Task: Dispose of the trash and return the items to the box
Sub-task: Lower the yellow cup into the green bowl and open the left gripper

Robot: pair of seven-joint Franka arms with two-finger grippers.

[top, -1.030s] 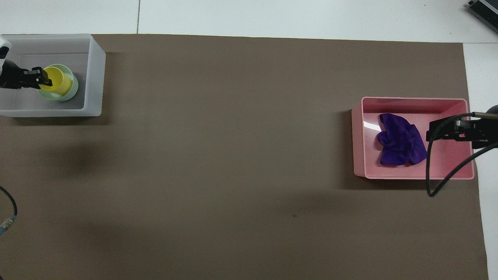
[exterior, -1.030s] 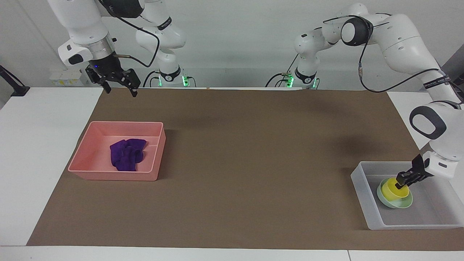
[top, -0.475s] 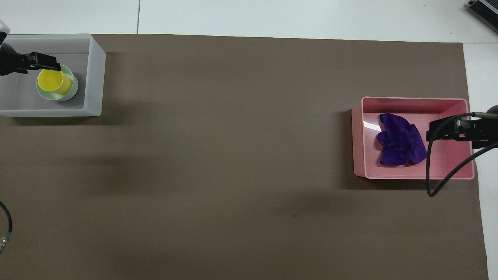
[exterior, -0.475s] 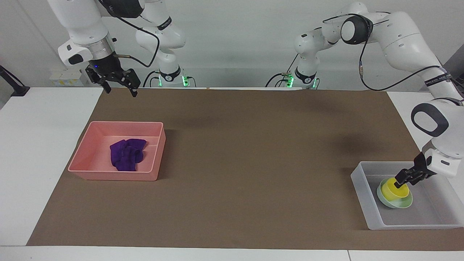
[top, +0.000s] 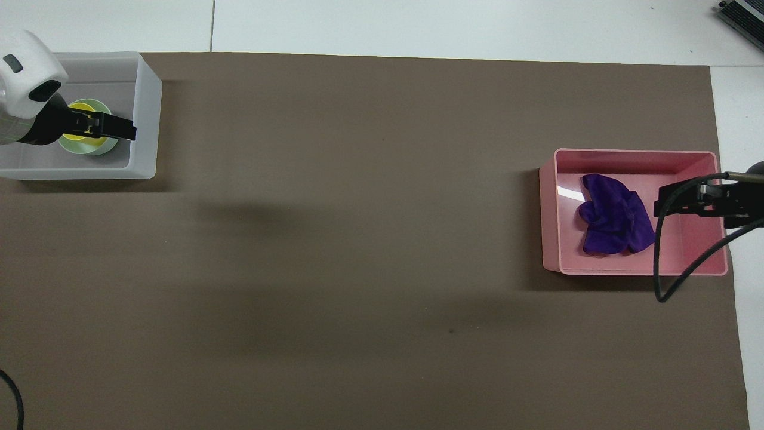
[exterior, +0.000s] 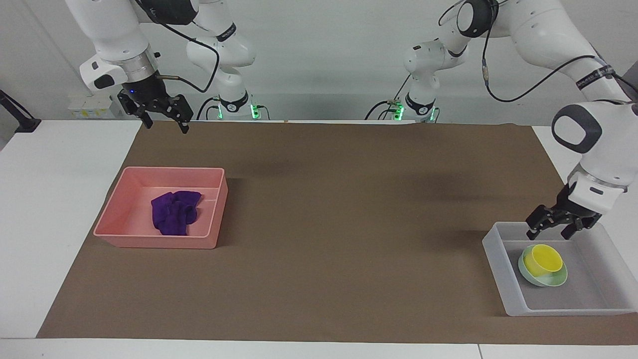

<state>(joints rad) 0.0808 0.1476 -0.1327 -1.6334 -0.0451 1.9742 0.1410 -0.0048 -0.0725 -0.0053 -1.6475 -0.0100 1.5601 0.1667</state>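
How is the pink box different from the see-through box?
The pink bin is solid pink; the translucent bin is cloudy whitish-grey. The pink bin holds a crumpled purple cloth; the translucent bin holds a yellow cup sitting in a mint-green bowl. Both are open-topped rectangles on the brown mat.

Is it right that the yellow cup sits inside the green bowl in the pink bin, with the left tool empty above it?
Not quite: the yellow cup and green bowl sit in the translucent grey box, not the pink bin. The facing view shows this, with the left tool empty above them.
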